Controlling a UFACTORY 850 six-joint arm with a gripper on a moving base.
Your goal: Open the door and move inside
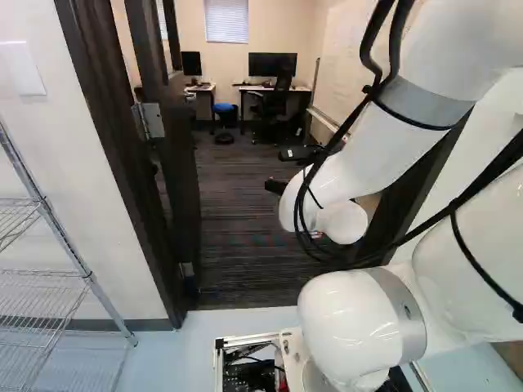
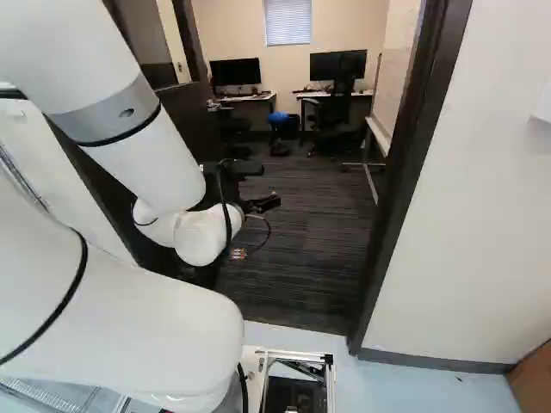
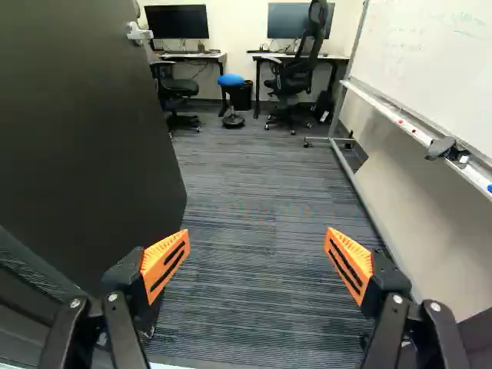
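Door point(image 3: 84, 138) smooth, matt — carpet point(image 3: 254, 254) rough, cloth-like; arm point(image 1: 351, 314) smooth, glossy; wire rack point(image 1: 67, 248) shiny metal.

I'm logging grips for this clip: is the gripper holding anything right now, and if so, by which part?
Nothing is held: the gripper stands open, and the door is not between its fingers.

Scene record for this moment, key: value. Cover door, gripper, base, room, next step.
door: open, swung into the room
handle: on door, not gripped
gripper: open, nothing between its fingers
base: its front frame over the pale floor, outside the room
room_floor: dark, striped
room_far_end: blue-topped stool between two desks with monitors
whiteboard: on a wheeled stand, inside
next_step: probably drive in, minding the door frame
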